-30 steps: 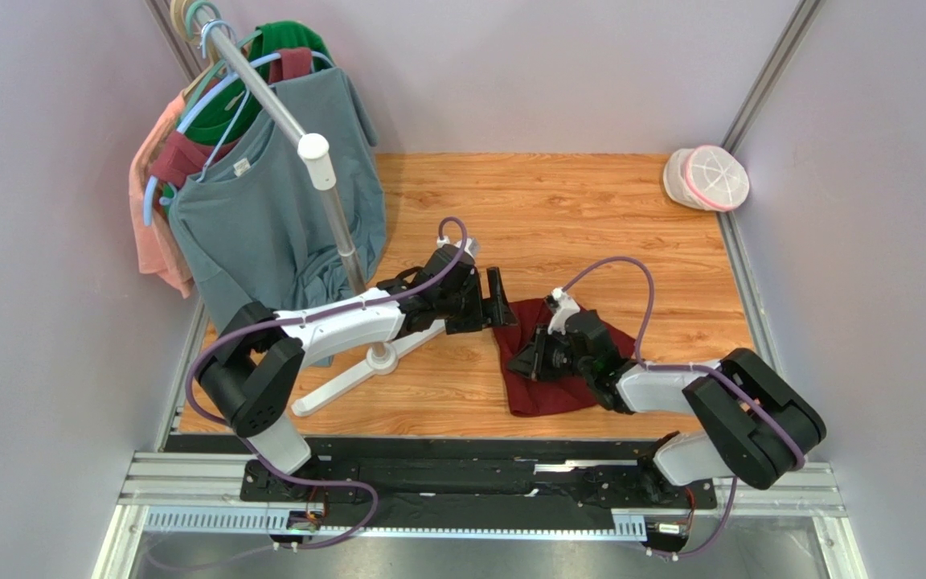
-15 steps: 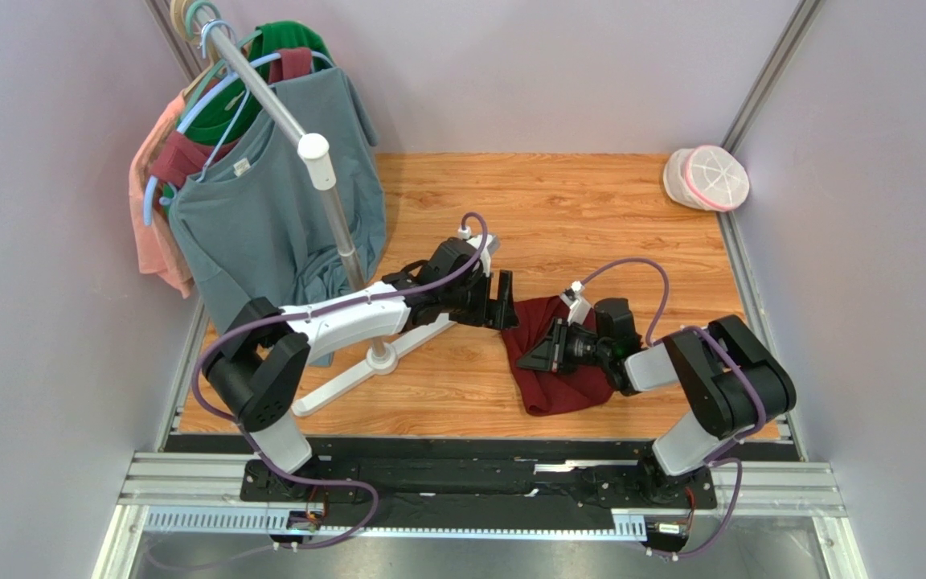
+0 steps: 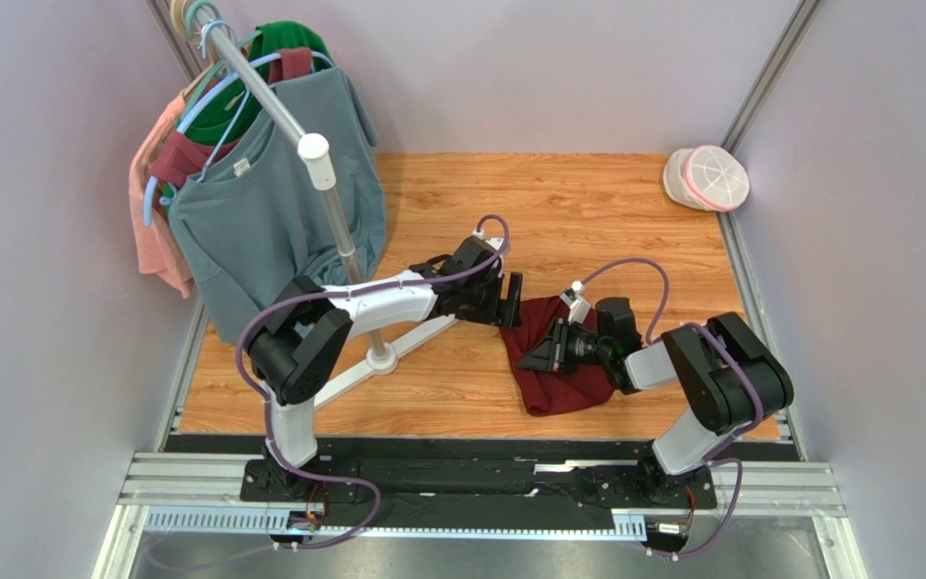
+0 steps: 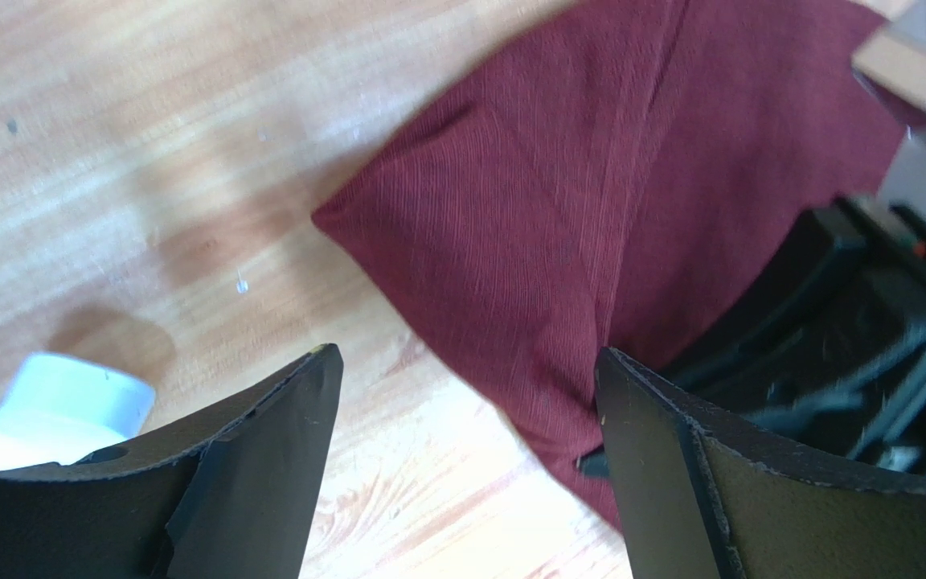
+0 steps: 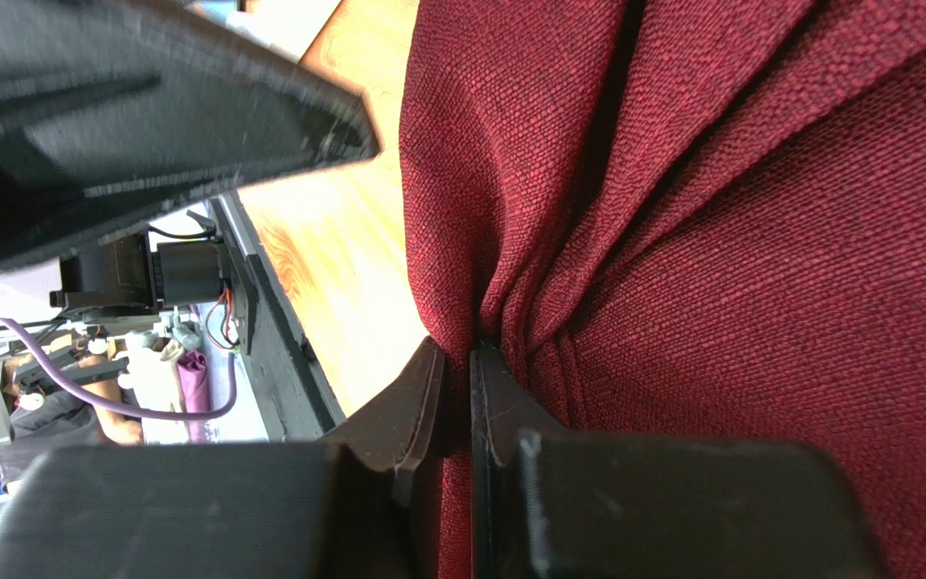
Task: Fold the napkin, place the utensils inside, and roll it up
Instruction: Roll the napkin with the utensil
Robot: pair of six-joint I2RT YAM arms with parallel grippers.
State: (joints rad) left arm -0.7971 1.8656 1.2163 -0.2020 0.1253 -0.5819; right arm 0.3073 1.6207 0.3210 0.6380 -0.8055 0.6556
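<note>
Overhead, the right gripper (image 3: 537, 352) covers the middle of the napkin (image 3: 565, 389). The right wrist view cuts it off at three edges, and the inside of its folds is hidden. A white piece (image 4: 63, 404) sits half behind a finger of the left gripper (image 4: 466, 374).

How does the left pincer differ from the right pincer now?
The left pincer stands wide open and holds nothing; the right pincer is shut on a fold of the napkin. The left pincer is at the napkin's edge; the right pincer lies over the cloth. Both are black.
</note>
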